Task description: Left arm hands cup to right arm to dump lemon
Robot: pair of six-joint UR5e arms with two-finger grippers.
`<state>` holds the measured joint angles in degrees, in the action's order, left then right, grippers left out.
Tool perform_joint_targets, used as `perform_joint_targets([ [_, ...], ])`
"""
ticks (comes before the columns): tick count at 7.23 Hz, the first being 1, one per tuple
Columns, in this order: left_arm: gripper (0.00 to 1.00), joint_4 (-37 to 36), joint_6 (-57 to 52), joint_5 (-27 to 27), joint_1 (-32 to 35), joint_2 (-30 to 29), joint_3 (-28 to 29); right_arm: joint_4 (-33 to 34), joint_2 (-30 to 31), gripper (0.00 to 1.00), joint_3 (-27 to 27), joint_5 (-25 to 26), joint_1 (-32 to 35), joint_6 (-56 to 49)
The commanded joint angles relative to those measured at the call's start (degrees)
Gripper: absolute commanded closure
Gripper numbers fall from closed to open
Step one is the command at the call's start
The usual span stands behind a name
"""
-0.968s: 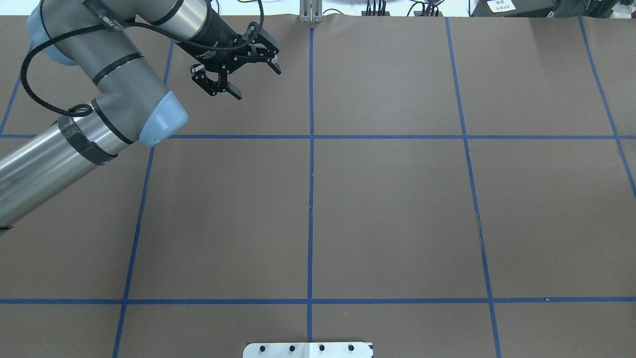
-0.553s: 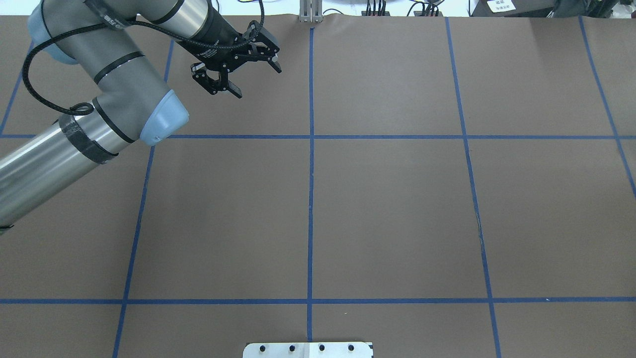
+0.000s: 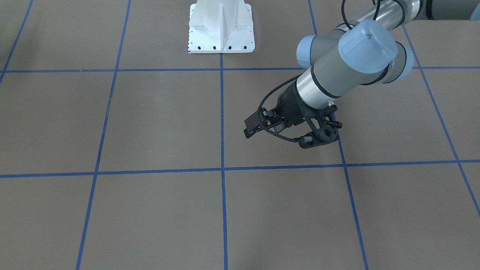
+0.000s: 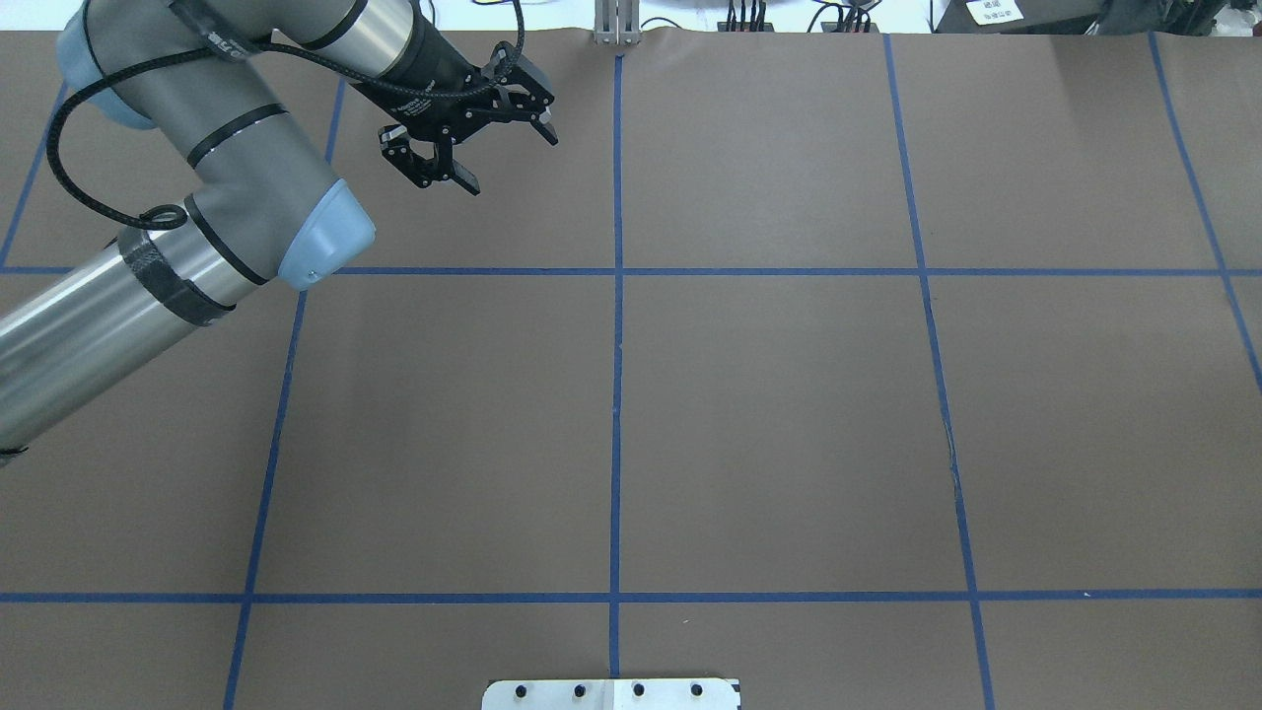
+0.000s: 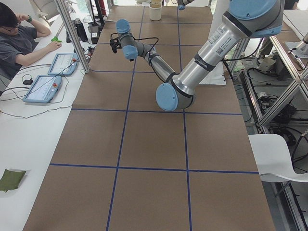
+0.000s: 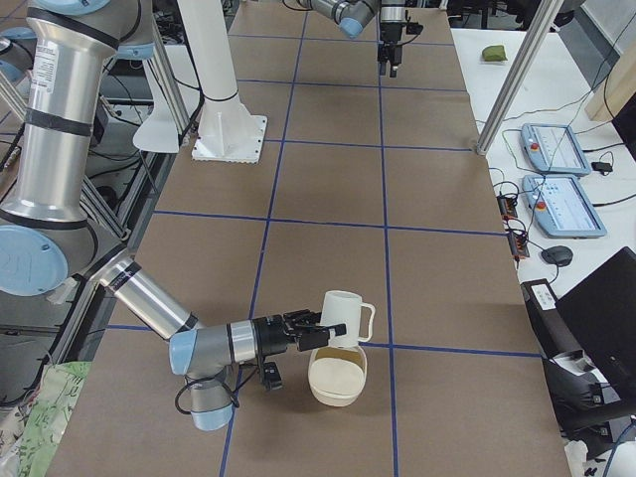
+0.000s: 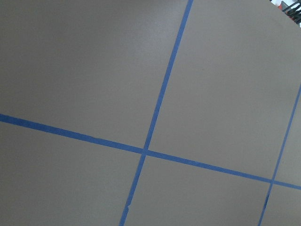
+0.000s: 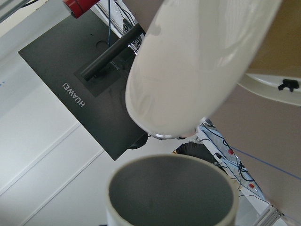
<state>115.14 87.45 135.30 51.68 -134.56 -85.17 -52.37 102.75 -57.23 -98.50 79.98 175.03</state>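
Observation:
The off-white cup [image 6: 341, 318] hangs at the near right arm's gripper [image 6: 303, 328], just above a wide off-white bowl [image 6: 338, 380]. That gripper is shut on it. In the right wrist view the cup's grey inside [image 8: 171, 195] shows with no lemon in it, and a white rounded vessel [image 8: 197, 61] lies beyond it. The lemon shows in no view. My left gripper [image 4: 505, 156] is open and empty above the far-left part of the table. It also shows in the front view [image 3: 258, 127] and far off in the right side view [image 6: 388, 55].
The brown table carries a blue tape grid [image 4: 618, 271]. The white robot pedestal [image 3: 221, 26] stands at the table's robot side. A metal post [image 6: 517, 70] and two tablets [image 6: 556, 149] stand on the side bench. An operator [image 5: 19, 38] sits by the far side.
The left arm has barely moved, and its gripper stays open and empty over the same spot.

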Motion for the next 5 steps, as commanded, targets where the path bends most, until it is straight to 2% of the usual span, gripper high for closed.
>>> perform_joint_targets([
  [1, 0.0, 0.0, 0.0, -0.04, 0.08, -0.08, 0.09, 0.24, -2.54, 1.0, -0.68, -0.55, 0.0, -7.71],
  [4, 0.0, 0.0, -0.09, -0.04, 0.09, -0.26, 0.27, 0.42, -4.49, 1.0, -0.69, -0.99, -0.26, -26.86],
  [5, 0.0, 0.0, -0.09, -0.04, 0.09, -0.26, 0.62, 0.34, -4.49, 1.0, -0.95, -2.82, -0.44, -33.02],
])
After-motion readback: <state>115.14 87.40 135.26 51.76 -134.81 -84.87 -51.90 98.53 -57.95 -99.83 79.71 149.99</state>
